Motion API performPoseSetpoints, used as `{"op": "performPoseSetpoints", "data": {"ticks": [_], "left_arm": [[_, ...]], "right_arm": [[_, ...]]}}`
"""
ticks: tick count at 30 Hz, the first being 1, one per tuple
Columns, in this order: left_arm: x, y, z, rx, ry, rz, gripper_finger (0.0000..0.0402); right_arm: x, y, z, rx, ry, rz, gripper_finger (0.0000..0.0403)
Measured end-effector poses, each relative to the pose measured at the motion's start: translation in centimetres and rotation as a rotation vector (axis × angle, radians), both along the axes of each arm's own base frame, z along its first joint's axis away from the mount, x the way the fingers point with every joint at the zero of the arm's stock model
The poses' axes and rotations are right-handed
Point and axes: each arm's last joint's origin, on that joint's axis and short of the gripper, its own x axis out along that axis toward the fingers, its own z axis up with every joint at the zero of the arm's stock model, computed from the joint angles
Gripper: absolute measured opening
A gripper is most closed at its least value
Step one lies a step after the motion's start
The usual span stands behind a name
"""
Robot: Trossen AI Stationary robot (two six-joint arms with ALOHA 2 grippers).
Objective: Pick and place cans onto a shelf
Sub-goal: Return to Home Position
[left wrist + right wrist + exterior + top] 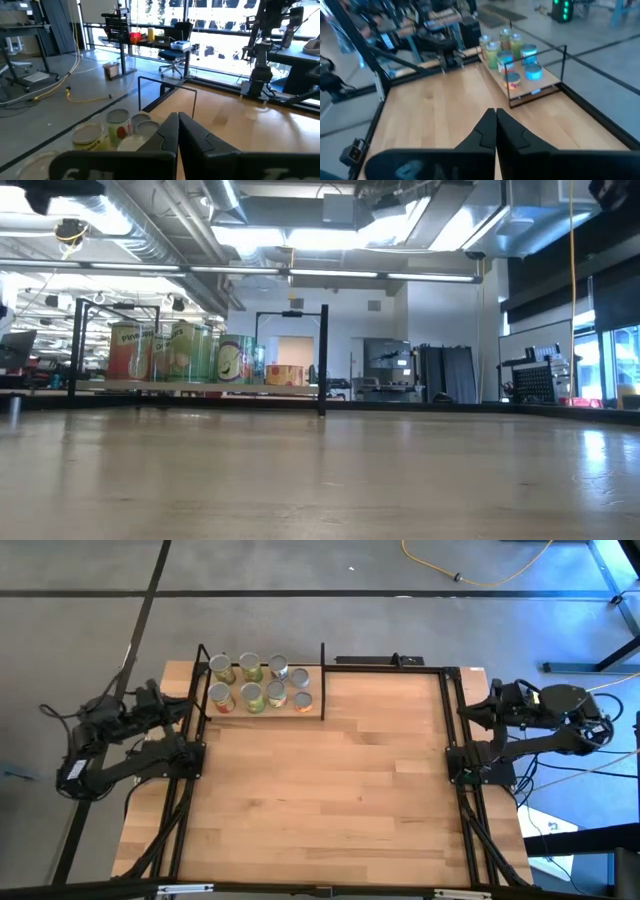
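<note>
The cans (253, 697) all stand upright on the shelf (315, 712), eight by the high view's count, in two close rows of four with only narrow gaps between them. Most have silvery or pale round tops over greenish-yellow labels. One at the end of the shelf nearer the right arm shows an orange label, and the right wrist view shows blue labels on a couple beside it.

The main risk, as I judge it, comes from the left gripper (178, 116). It hangs just beside the shelf's outer end, fingers pressed together and holding nothing. A careless swing as that arm folds away could clip a black post and jolt the board. Packed this tightly, one tipped can would likely knock its neighbours over or roll off onto the table (330, 800).

The right gripper (495, 111), likewise closed and empty, sits well apart from the shelf and poses little threat.
</note>
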Motion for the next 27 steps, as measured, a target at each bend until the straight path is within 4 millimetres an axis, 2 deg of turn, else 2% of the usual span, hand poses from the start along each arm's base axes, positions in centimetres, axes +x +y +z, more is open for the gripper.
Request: {"op": "performPoseSetpoints", "data": {"ticks": [14,20,27], "left_arm": [[4.7,2.3,-3.4,0.028,-0.112,-0.108,0.0],[6.1,3.0,-5.2,0.038,-0.127,-0.125,0.0],[7.6,3.8,-8.3,0.007,-0.084,-0.115,0.0]], "right_arm": [[-0.7,0.0,-5.7,-0.002,-0.166,0.036,0.0],[-1.1,0.1,-5.4,-0.033,-0.214,0.089,0.0],[-1.1,0.1,-5.4,-0.033,-0.212,0.092,0.0]]}}
